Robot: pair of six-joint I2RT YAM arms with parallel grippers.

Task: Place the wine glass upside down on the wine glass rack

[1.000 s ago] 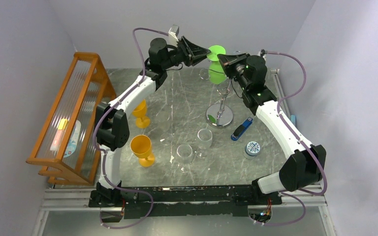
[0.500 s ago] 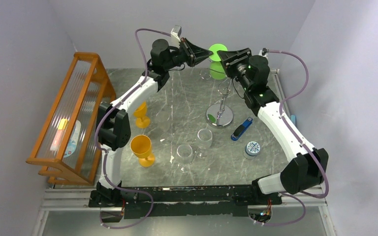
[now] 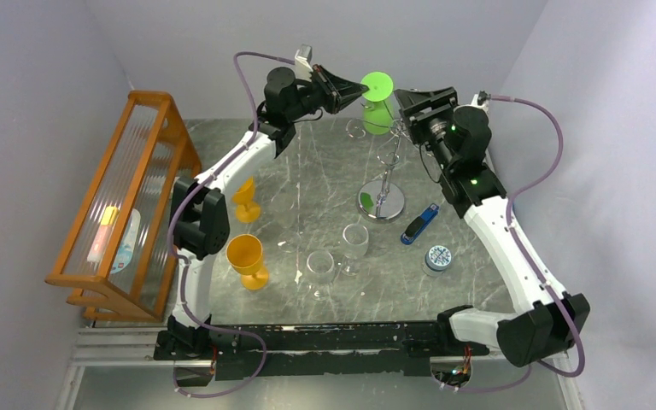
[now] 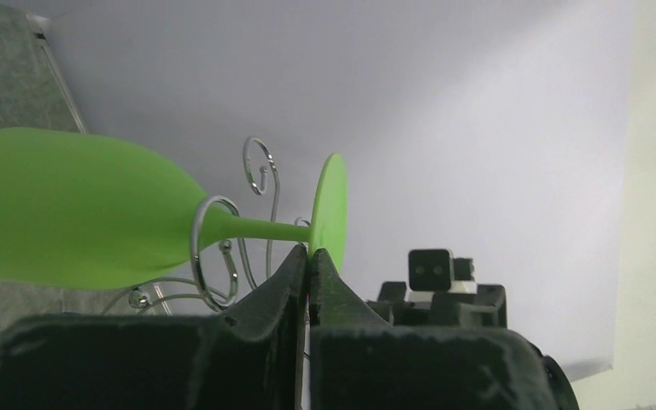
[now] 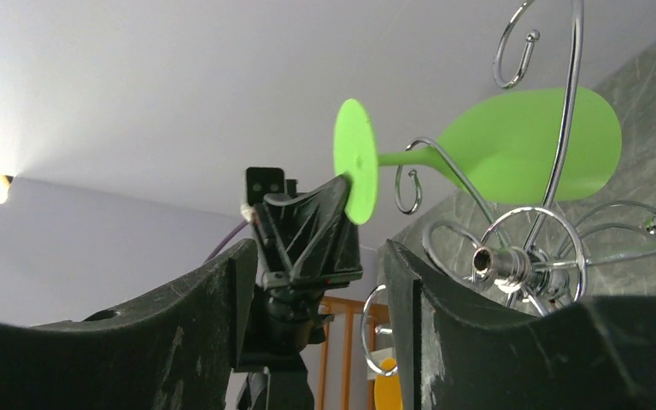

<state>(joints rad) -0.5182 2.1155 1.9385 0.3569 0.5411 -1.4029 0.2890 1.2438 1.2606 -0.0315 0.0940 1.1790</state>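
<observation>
The green wine glass (image 3: 377, 104) hangs foot up among the curled top arms of the chrome wine glass rack (image 3: 382, 202). In the left wrist view a chrome loop (image 4: 212, 249) curves around its stem, between the bowl (image 4: 68, 209) and the foot (image 4: 329, 209). My left gripper (image 3: 362, 88) (image 4: 309, 256) is shut on the rim of the foot. My right gripper (image 3: 412, 101) (image 5: 316, 252) stands open just right of the glass (image 5: 530, 145), with nothing between its fingers. The rack's hub (image 5: 500, 260) is close beside its right finger.
An orange wooden slatted rack (image 3: 128, 196) stands at the left edge. Two yellow goblets (image 3: 244, 196) (image 3: 248, 258) and two clear glasses (image 3: 356, 240) (image 3: 320, 266) stand on the table. A blue object (image 3: 420, 224) and a round tin (image 3: 438, 256) lie right of the rack's base.
The right gripper let go of the glass, opened and drew back to the right. The left gripper closed on the foot's rim.
</observation>
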